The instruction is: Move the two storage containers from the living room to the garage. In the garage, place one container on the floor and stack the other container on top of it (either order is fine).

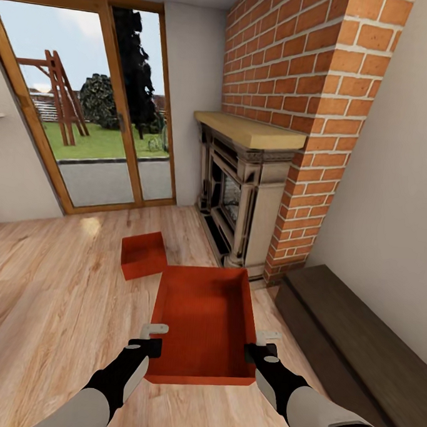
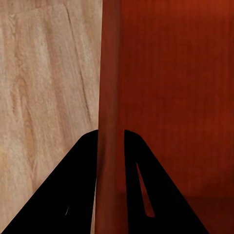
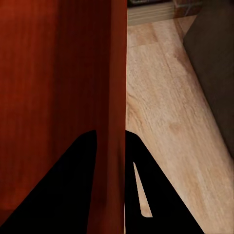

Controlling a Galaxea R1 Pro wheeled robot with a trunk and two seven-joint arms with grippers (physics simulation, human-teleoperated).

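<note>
The near bin [image 1: 202, 325] sits low at centre frame, each side wall pinched by a pincer: left [image 1: 149, 339], right [image 1: 260, 345]. Keep it level in carrying. The second bin [image 1: 143, 255] waits above-left on the wood floor [image 1: 46, 292].

A home living room: brick chimney [image 1: 289, 86] and fireplace mantel [image 1: 246, 178] at right, glass doors [image 1: 87, 107] upper left, wood-plank floor [image 1: 46, 292].
</note>
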